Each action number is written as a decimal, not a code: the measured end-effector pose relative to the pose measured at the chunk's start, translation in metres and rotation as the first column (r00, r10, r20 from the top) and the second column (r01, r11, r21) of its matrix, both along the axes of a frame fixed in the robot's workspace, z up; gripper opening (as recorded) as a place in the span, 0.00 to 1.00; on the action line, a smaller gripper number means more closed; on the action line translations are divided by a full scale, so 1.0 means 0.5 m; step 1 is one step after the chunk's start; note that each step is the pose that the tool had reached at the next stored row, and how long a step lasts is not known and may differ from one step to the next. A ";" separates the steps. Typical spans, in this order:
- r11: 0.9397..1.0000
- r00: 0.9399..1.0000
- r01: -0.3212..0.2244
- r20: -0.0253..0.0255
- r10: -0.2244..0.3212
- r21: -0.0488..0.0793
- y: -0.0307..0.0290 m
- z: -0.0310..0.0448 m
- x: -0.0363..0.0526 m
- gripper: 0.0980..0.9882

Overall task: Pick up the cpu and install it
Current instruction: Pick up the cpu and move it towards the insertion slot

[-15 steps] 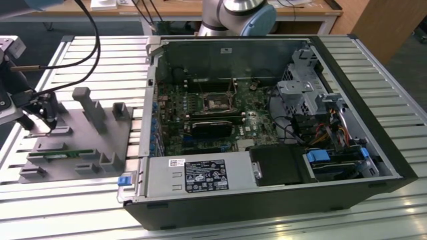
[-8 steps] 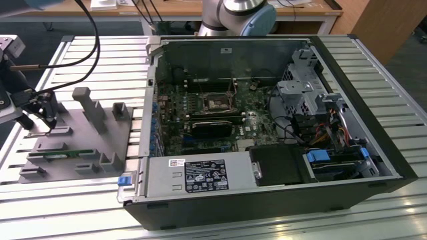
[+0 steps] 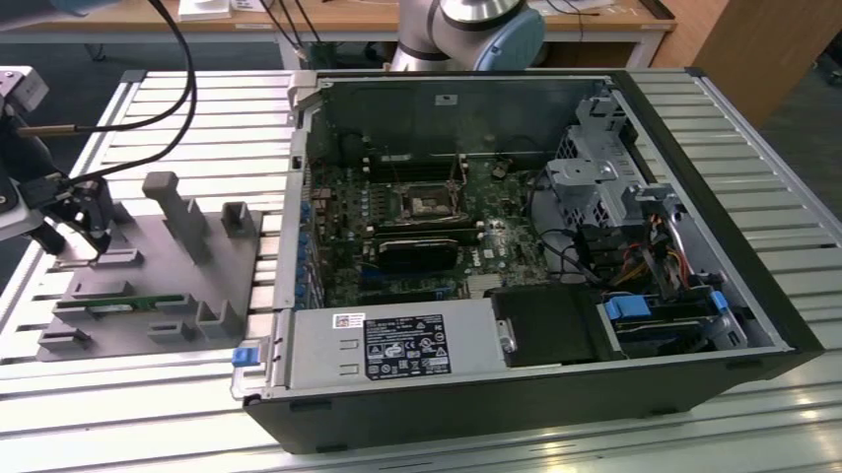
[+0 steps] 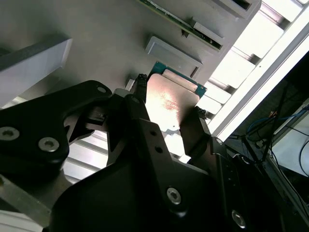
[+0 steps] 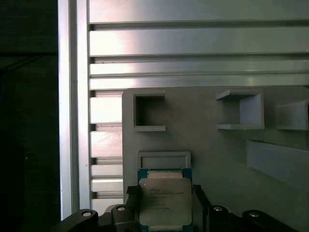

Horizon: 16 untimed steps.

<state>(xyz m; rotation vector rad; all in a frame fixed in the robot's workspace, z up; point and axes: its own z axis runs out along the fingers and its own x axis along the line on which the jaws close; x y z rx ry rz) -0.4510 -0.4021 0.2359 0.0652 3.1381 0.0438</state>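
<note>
The cpu (image 5: 165, 202) is a small square chip with a silver top and a green rim. In both wrist views it sits between my gripper's black fingers (image 5: 131, 194), which press on two opposite edges. My gripper (image 4: 169, 106) is shut on it, just above the grey parts fixture (image 4: 106, 34). In the exterior view my gripper (image 3: 79, 232) hangs over the fixture's far left corner (image 3: 125, 258), well to the exterior view's left of the open computer case. The motherboard's cpu socket (image 3: 428, 202) lies inside that case.
The grey fixture holds a green memory stick (image 3: 112, 304) and several upright posts (image 3: 177, 212). The case's metal wall (image 3: 292, 197) stands between fixture and motherboard. Cables (image 3: 172, 79) hang above the ribbed aluminium table (image 3: 158, 394). A heatsink block (image 3: 421, 251) sits below the socket.
</note>
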 end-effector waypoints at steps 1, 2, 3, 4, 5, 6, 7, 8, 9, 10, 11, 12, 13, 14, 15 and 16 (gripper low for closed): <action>1.000 1.000 0.000 0.000 0.000 0.000 0.000 0.000 0.000 0.48; 1.000 1.000 0.000 0.000 0.000 0.000 0.000 0.001 0.000 0.48; 1.000 1.000 0.000 0.000 0.000 0.000 0.000 0.001 0.000 0.48; 1.000 1.000 0.000 0.000 0.000 0.000 0.000 0.001 0.000 0.48; 1.000 1.000 0.000 0.000 0.000 0.000 0.000 0.002 0.000 0.48; 1.000 1.000 0.000 0.000 0.000 0.000 0.000 0.002 0.000 0.48; 1.000 1.000 0.000 0.000 0.000 0.000 0.000 0.003 0.000 0.48; 1.000 1.000 0.000 0.000 0.000 0.000 0.000 0.003 0.000 0.48; 1.000 1.000 0.000 0.000 0.000 0.000 0.000 0.003 0.000 0.48; 1.000 1.000 0.000 0.000 0.000 0.000 0.000 0.004 0.000 0.48; 1.000 1.000 0.000 0.000 0.000 0.000 0.000 0.004 0.000 0.48; 1.000 1.000 0.000 0.000 0.000 0.000 0.000 0.005 0.000 0.48; 1.000 1.000 0.000 0.000 0.000 0.000 0.000 0.005 0.000 0.48; 1.000 1.000 0.000 0.000 0.000 0.000 0.000 0.005 0.000 0.48; 1.000 1.000 0.000 0.000 0.000 0.000 0.000 0.006 0.000 0.48; 1.000 1.000 0.000 0.000 0.000 0.000 0.000 0.006 0.000 0.48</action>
